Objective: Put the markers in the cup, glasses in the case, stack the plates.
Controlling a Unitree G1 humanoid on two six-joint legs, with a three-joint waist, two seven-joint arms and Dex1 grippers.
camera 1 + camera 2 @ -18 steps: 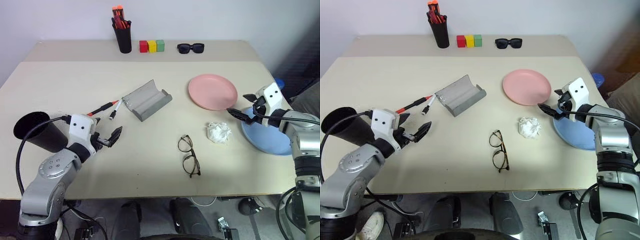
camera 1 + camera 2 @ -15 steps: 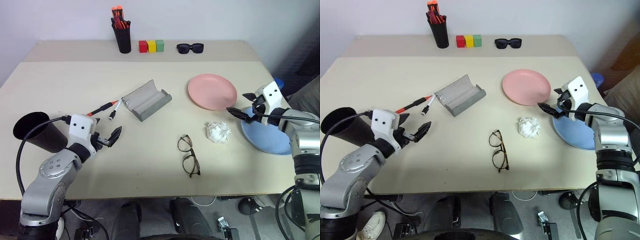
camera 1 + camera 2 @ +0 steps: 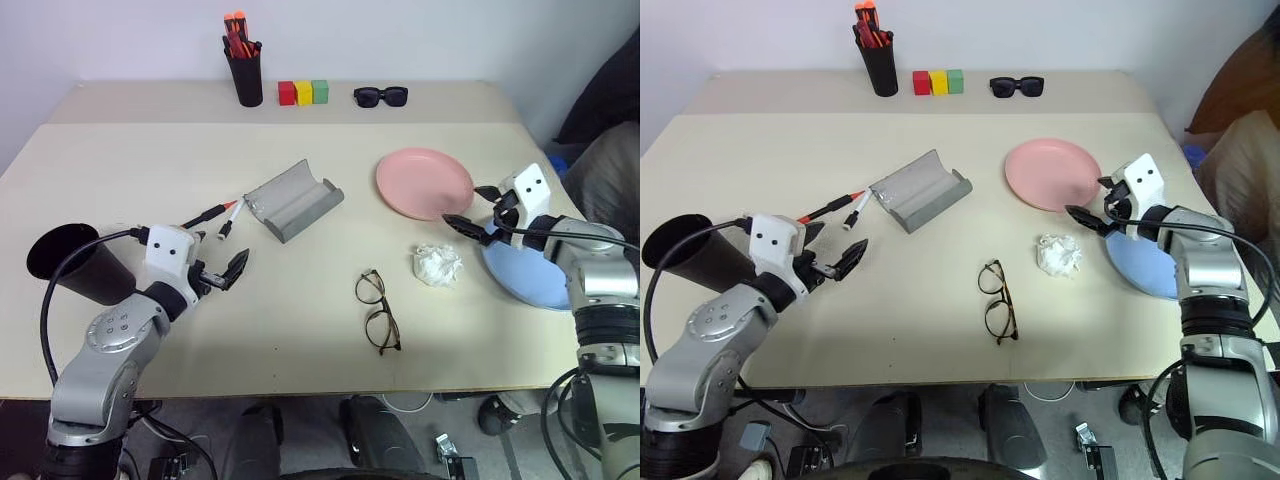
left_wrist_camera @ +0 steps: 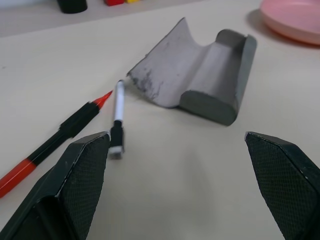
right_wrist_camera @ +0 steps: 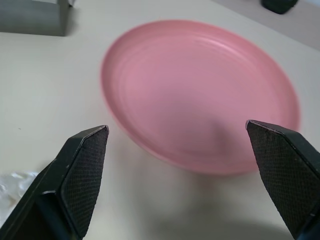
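Observation:
The red marker [image 3: 205,215] and white marker [image 3: 231,217] lie side by side left of the open grey case [image 3: 294,199]. My left gripper [image 3: 222,262] hovers open just short of the markers; in its wrist view the white marker [image 4: 118,117] and the case [image 4: 200,80] lie ahead between the fingers [image 4: 82,170]. The black cup [image 3: 75,262] stands beside that arm. The glasses [image 3: 377,311] lie mid-table near the front. My right gripper [image 3: 470,208] is open, above the gap between the pink plate [image 3: 425,183] and the blue plate [image 3: 530,275], facing the pink plate [image 5: 205,95].
A crumpled white tissue [image 3: 438,264] lies between the glasses and the blue plate. Along the back stand a black pen pot [image 3: 245,70], coloured blocks [image 3: 304,92] and black sunglasses [image 3: 381,96]. A dark and brown shape [image 3: 605,120] looms past the table's right edge.
The right gripper has edged left toward the pink plate. The left gripper has crept slightly toward the markers. The shape at the right edge has come further into view.

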